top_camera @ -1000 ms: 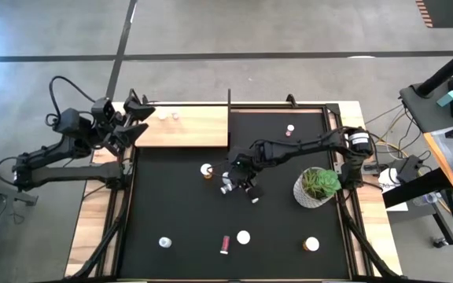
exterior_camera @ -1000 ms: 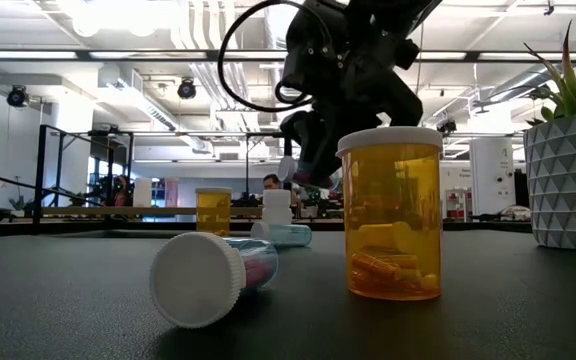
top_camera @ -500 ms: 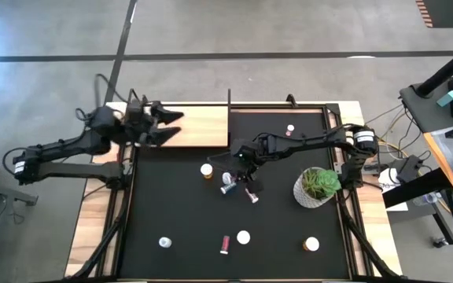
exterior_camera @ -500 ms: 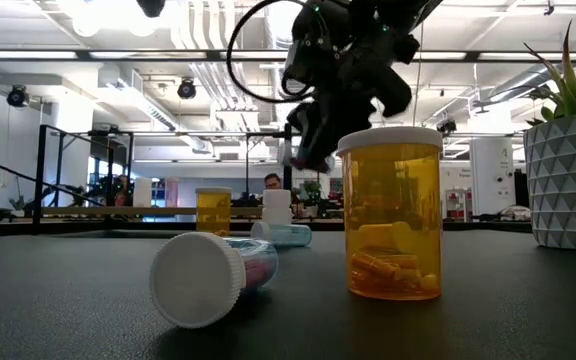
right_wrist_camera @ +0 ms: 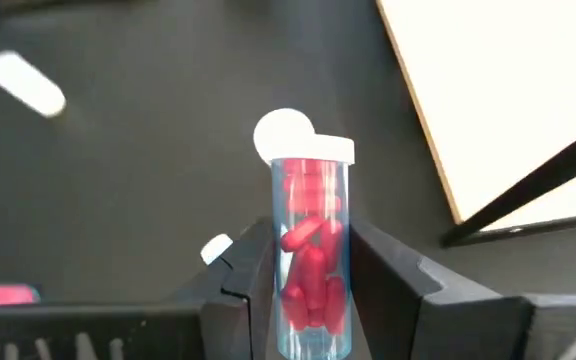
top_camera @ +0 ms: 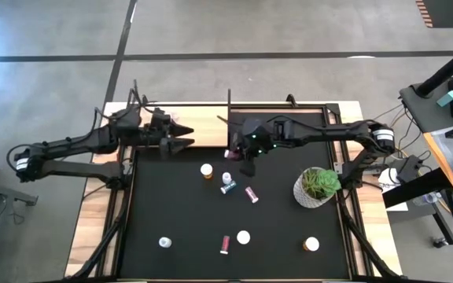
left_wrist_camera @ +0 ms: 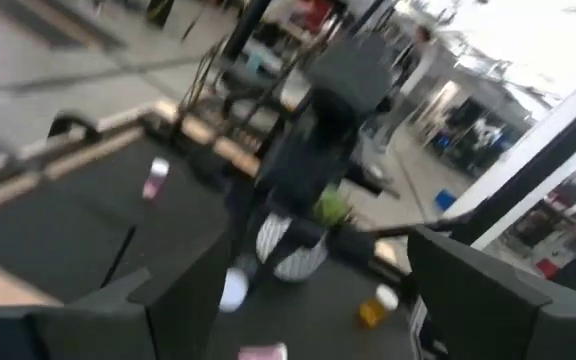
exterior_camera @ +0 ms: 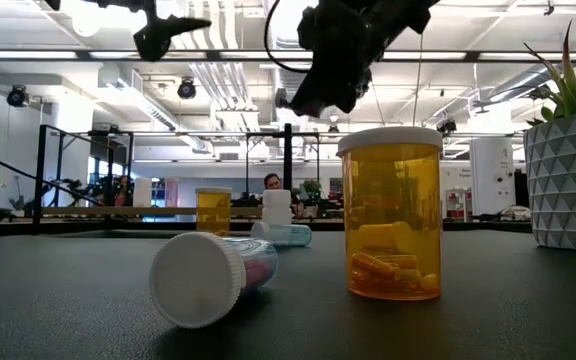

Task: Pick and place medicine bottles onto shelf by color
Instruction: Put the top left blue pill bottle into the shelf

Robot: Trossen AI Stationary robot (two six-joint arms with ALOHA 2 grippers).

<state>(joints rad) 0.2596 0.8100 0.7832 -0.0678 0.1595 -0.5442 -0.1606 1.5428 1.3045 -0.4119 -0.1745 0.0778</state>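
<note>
My right gripper (top_camera: 237, 154) hangs above the black mat, just off the shelf's (top_camera: 208, 123) right end, shut on a clear medicine bottle (right_wrist_camera: 311, 240) of red capsules with a white cap. My left gripper (top_camera: 187, 134) is open and held level over the shelf, with nothing between its fingers. Several other bottles are on the mat. An orange one (top_camera: 207, 170) stands upright. A blue-teal one (top_camera: 227, 185) and a pink one (top_camera: 251, 194) lie on their sides. My right gripper pinches the bottle's clear body (right_wrist_camera: 313, 285) between its two fingers (right_wrist_camera: 251, 275), which sit on opposite sides of its lower half. The fingers run along the bottle, and the capped end (right_wrist_camera: 314, 149) sticks out past the fingertips. The bottle is lifted clear of the mat, slanting downward.
A white pot with a green plant (top_camera: 317, 186) stands at the right of the mat. More bottles sit along the near edge: a white-capped one (top_camera: 164, 242), a pink one (top_camera: 225, 244), a white one (top_camera: 244, 237) and an orange one (top_camera: 311, 244).
My right gripper has risen from among the bottles at mid-mat and gone toward the far edge and the shelf. It rolled as it went and lifted the red-capsule bottle clear. My left gripper has swung toward the table's right over the shelf, sinking a little and levelling out.
</note>
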